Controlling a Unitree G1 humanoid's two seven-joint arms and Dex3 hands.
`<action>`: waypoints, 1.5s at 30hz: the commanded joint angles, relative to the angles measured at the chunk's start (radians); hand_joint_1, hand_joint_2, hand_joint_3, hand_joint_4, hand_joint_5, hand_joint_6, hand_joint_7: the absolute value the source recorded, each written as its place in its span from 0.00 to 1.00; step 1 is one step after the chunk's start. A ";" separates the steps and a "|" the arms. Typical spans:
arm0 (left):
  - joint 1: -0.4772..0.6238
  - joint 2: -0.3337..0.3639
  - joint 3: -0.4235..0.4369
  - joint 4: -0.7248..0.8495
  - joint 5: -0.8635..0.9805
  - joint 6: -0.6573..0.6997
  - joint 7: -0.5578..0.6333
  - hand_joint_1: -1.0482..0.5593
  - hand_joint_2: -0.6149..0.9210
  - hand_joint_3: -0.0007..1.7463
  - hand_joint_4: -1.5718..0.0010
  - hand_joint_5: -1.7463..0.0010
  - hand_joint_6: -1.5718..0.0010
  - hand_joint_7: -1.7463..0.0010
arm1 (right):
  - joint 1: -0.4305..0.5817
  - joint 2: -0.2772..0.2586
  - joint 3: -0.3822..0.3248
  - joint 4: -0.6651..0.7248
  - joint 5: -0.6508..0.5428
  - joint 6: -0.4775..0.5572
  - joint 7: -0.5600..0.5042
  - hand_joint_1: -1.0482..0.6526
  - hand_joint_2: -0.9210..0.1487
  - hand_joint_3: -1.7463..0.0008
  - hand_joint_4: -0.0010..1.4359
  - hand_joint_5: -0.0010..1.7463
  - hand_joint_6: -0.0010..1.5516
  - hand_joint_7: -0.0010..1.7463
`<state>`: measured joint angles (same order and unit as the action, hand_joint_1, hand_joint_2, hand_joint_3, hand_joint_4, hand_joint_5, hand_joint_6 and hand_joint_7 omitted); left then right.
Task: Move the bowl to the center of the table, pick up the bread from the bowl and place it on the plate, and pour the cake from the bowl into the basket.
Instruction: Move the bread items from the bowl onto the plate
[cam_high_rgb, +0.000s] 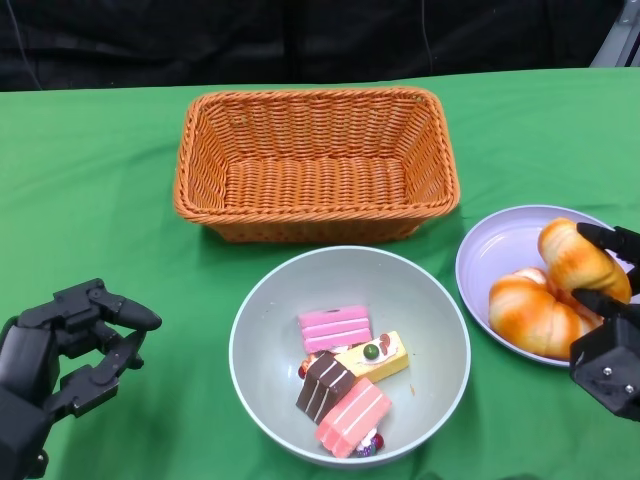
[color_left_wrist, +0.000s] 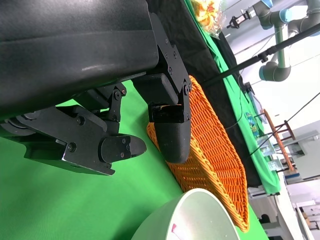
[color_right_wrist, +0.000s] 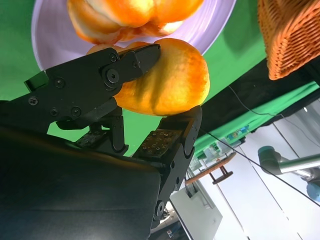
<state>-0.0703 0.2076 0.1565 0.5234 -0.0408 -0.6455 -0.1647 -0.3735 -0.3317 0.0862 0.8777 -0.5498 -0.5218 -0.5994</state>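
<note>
The right hand (cam_high_rgb: 603, 300) grasps a piece of bread (cam_high_rgb: 583, 261) between its fingers, held directly above the plate (cam_high_rgb: 500, 262), where another bread (cam_high_rgb: 532, 315) already lies just inboard of the hand. In the right wrist view the held bread (color_right_wrist: 167, 80) is pinched between an upper finger (color_right_wrist: 100, 75) and a lower one, with the plate (color_right_wrist: 210, 25) immediately beyond it, so the release appears to need only a short descent and an opening of the fingers. The held piece's long axis runs roughly across the fingers, slanting toward the far left of the table. The left hand (cam_high_rgb: 60, 360) is mostly closed and holding nothing, resting low over the green table (cam_high_rgb: 90, 180). The bowl (cam_high_rgb: 400, 290) sits between the two hands, near the middle of the table, with only cake pieces (cam_high_rgb: 343, 385) left inside. It lies to the inner side of each hand, about midway between them. The basket (cam_high_rgb: 316, 165) stands just beyond the bowl, its long axis crosswise, so the pour likely goes straight away from the robot.
</note>
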 joint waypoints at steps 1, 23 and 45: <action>0.003 0.017 0.006 -0.009 0.007 -0.005 0.010 0.69 0.96 0.28 0.50 0.20 0.44 0.44 | -0.019 -0.029 -0.004 0.021 0.022 -0.019 -0.016 0.56 0.02 1.00 0.53 0.69 0.72 0.04; 0.008 0.012 0.006 -0.011 0.002 -0.004 0.005 0.68 0.93 0.32 0.50 0.21 0.44 0.44 | -0.130 -0.039 0.016 0.195 0.052 0.010 0.015 0.56 0.00 1.00 0.55 0.64 0.70 0.01; 0.019 0.006 0.004 -0.032 0.010 0.003 0.012 0.68 0.91 0.35 0.50 0.20 0.44 0.44 | -0.162 -0.032 0.061 0.217 0.071 0.126 0.119 0.52 0.00 0.98 0.60 0.39 0.63 0.00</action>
<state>-0.0619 0.2065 0.1556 0.5000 -0.0281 -0.6450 -0.1616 -0.5296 -0.3535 0.1460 1.1013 -0.4969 -0.4241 -0.5107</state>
